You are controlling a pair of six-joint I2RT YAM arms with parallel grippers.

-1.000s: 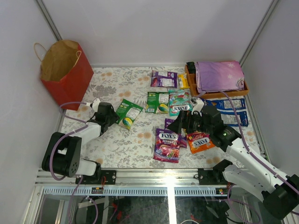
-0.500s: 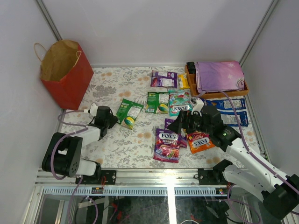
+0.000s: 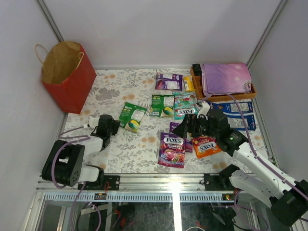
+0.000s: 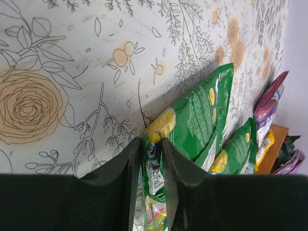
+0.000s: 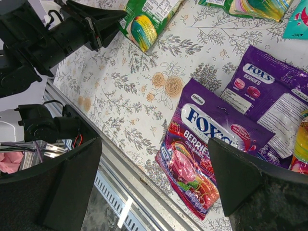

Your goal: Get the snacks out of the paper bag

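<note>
The bench (image 3: 120,147), under a flowered sheet, carries everything. The bag (image 3: 72,82) stands upright in the far left corner, its mouth open and its brown inside showing, well apart from the snacks.

At the far right sits a tray (image 3: 252,90) with a folded purple cloth (image 3: 226,78) on it. Two blue-and-white packs (image 3: 238,113) lie just in front of the tray, one overlapping the other.

The other snacks lie flat across the middle and right of the bench:
- A big purple FOX'S packet (image 3: 172,150) lies near the front edge.
- A second purple packet (image 5: 269,94) touches its far side.
- An orange packet (image 3: 204,146) lies just right of these two.
- A teal packet (image 3: 185,103) and a middle green packet (image 3: 162,105) lie side by side farther back.
- A far purple packet (image 3: 168,81) lies beyond them.
- A left green packet (image 3: 132,115) lies alone toward the left.

The right pincer (image 5: 154,144) hovers over the two purple packets at the front. Its jaws are spread wide with nothing between them.

The left pincer (image 4: 150,140) is low at the near end of the left green packet. Its jaws are almost together, leaving a thin slit in which the packet's end shows. I cannot tell whether they pinch it.
</note>
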